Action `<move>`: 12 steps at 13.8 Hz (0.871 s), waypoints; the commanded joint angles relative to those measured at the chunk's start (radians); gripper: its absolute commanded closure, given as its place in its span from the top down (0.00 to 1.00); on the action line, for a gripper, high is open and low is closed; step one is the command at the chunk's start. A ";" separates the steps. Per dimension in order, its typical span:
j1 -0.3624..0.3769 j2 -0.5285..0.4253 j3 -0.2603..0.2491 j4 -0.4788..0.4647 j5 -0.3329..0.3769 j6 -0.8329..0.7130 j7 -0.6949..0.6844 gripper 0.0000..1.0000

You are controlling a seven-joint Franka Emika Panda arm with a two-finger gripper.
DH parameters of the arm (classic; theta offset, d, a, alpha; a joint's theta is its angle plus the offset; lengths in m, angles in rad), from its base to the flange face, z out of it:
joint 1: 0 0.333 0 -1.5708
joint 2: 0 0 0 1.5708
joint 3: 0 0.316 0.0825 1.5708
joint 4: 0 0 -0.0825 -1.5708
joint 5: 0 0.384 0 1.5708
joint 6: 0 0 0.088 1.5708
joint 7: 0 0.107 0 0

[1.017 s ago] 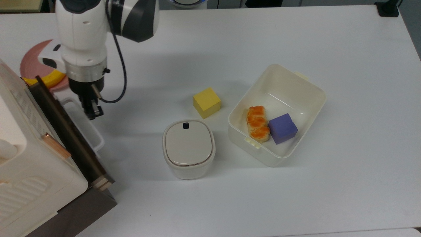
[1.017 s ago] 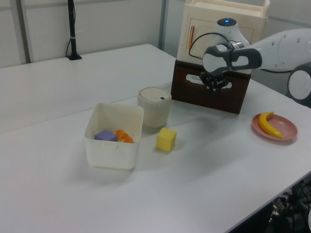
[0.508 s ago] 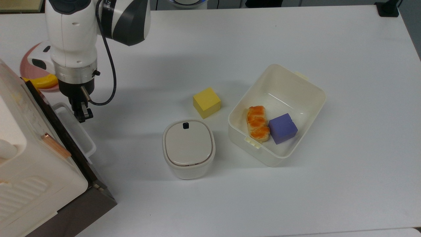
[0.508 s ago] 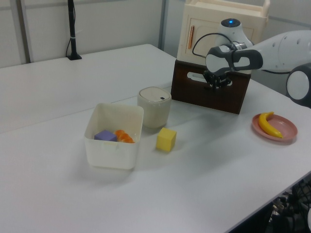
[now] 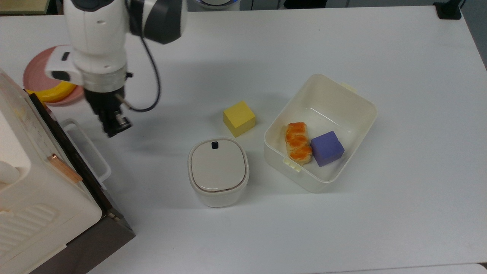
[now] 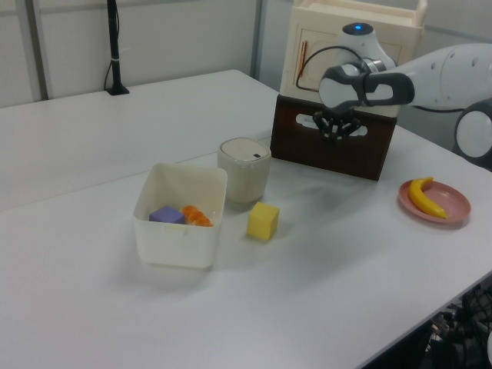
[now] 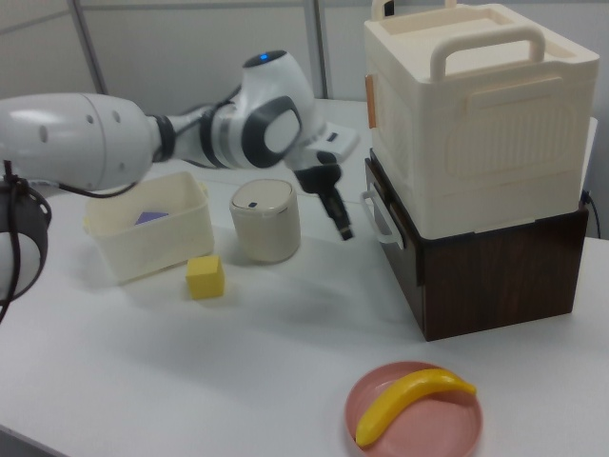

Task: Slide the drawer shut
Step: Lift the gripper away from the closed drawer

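While the drawer [image 7: 395, 249] looks closed, the gripper [image 7: 343, 228] hovers beside its handle [image 7: 378, 217].

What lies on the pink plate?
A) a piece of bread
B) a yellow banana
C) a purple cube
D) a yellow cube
B: the right view shows a yellow banana lying on the pink plate, while the yellow cube sits on the table and the purple cube is in the cream bin.

Your white surface [image 5: 380, 228] holds a yellow block [image 5: 239, 118], a lidded pot [image 5: 218, 171], a cream bin [image 5: 354, 101], a pink plate [image 5: 32, 74] and the drawer [image 7: 495, 276] box beside the tool [image 5: 116, 127].
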 commanded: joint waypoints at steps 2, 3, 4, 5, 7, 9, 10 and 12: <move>0.043 -0.135 0.051 -0.040 0.154 -0.287 -0.391 0.25; 0.056 -0.155 0.051 -0.040 0.174 -0.324 -0.448 0.31; 0.073 -0.169 0.051 -0.040 0.186 -0.364 -0.504 0.32; 0.093 -0.185 0.051 -0.040 0.196 -0.404 -0.547 0.36; 0.149 -0.216 0.051 -0.040 0.197 -0.455 -0.570 0.52; 0.157 -0.224 0.051 -0.040 0.199 -0.456 -0.600 0.73; 0.157 -0.219 0.051 -0.042 0.199 -0.453 -0.643 0.96; 0.154 -0.210 0.051 -0.052 0.200 -0.444 -0.712 1.00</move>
